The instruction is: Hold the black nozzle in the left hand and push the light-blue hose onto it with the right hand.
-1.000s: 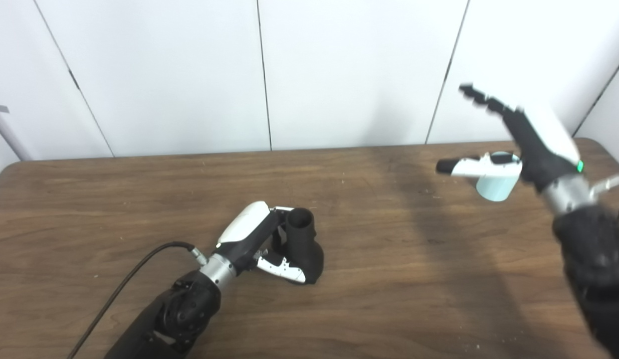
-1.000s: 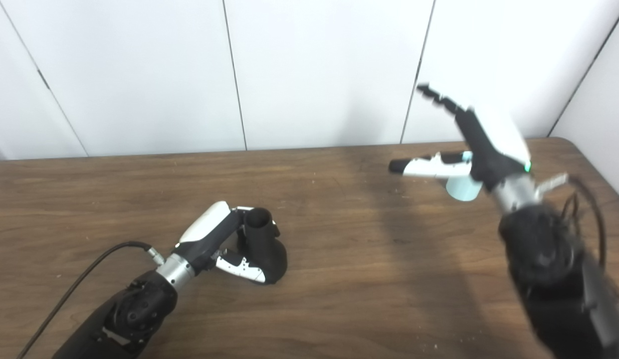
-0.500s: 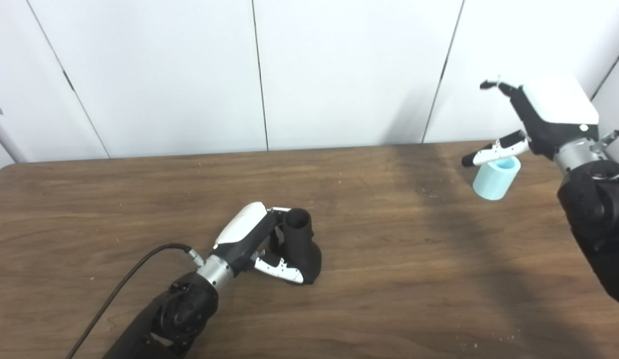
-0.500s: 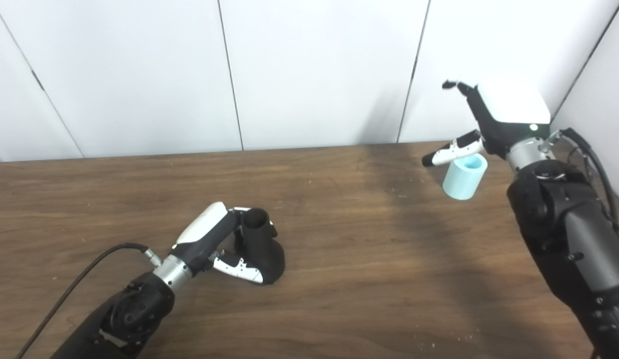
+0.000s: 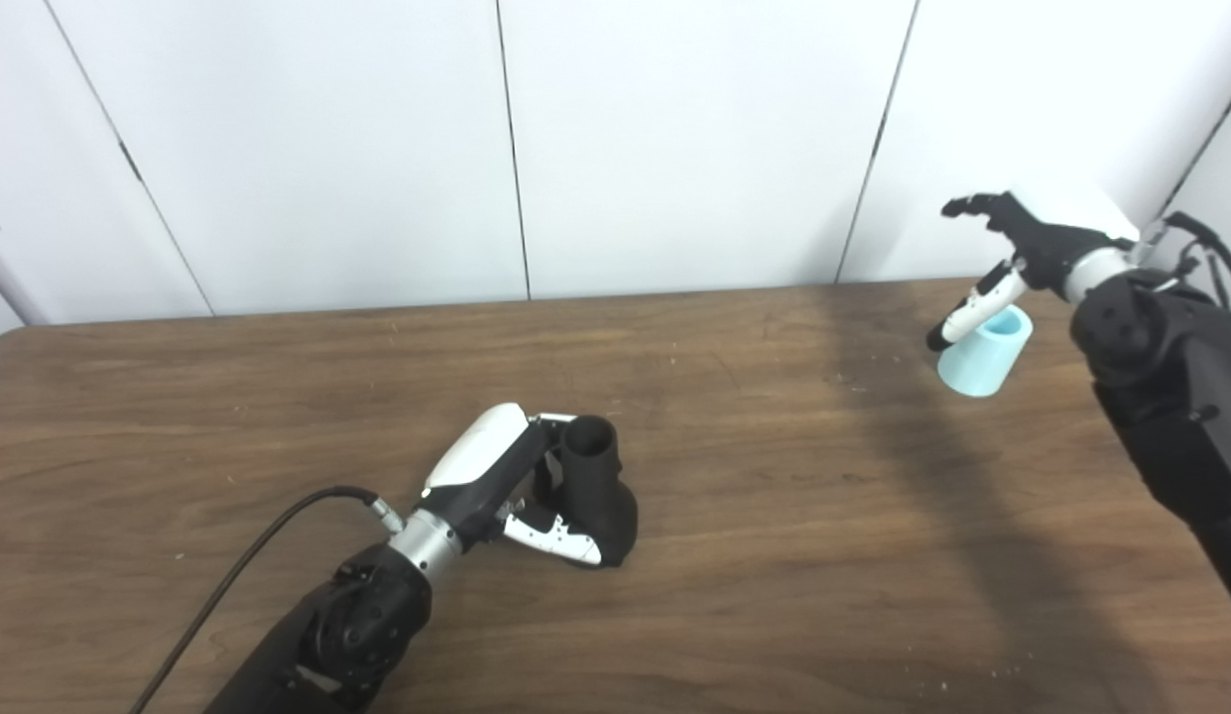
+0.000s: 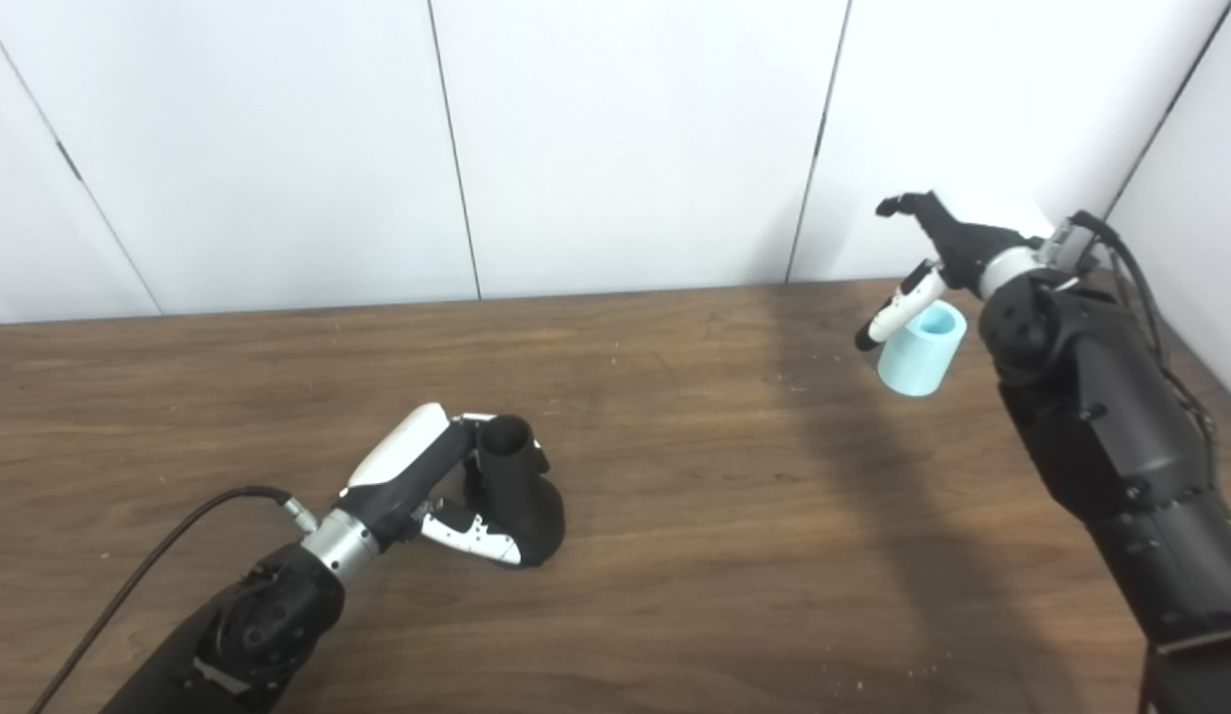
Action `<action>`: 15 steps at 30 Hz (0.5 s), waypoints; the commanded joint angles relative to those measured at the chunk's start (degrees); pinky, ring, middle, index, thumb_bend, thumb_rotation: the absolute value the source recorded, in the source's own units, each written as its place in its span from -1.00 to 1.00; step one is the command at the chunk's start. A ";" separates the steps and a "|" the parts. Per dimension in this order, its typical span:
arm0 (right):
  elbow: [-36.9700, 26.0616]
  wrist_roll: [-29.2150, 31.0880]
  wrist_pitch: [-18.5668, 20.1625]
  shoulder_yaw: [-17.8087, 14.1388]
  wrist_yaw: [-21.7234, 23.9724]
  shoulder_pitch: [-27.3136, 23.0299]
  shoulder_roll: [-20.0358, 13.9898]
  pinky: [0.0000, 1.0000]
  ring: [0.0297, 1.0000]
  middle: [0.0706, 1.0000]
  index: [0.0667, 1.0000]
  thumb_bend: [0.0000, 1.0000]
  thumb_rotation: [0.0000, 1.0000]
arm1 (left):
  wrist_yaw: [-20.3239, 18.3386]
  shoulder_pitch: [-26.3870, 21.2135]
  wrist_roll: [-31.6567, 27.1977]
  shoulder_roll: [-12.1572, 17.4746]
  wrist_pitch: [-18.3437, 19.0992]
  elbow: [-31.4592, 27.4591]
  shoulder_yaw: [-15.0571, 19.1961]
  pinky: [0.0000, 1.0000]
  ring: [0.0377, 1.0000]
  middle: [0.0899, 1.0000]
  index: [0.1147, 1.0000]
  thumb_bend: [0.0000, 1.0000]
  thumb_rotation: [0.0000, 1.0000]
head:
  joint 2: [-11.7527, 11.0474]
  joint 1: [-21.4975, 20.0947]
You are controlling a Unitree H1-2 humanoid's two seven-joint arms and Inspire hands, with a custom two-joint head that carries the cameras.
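My left hand [image 5: 501, 476] grips the nozzle [image 5: 595, 491] (upright), my right hand [image 5: 1012, 253] spread wide just above the hose [image 5: 982, 352].

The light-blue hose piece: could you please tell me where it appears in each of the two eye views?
Left eye view: the light-blue hose stands upright on the table's far right, under the open right hand.
Right eye view: same spot, slightly further left in the picture.
Shared landmark: the black nozzle, gripped by the left hand, low and left of centre.
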 commanded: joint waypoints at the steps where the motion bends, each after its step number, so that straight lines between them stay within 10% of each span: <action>1: -0.25 -2.11 0.31 -0.66 -0.34 -3.76 -1.73 0.32 0.70 0.75 0.66 1.00 -0.63 | -7.76 5.84 4.37 2.50 5.15 4.67 -3.71 -0.47 -0.40 -0.38 -0.20 0.03 -0.83 | 0.24 -0.09; 15: 4.07 -2.31 0.29 0.83 2.11 -4.65 -2.22 0.35 0.73 0.76 0.67 1.00 -0.70 | -8.06 5.93 4.30 2.58 5.50 4.17 -3.69 -0.49 -0.41 -0.39 -0.19 0.03 -0.83 | 0.58 0.04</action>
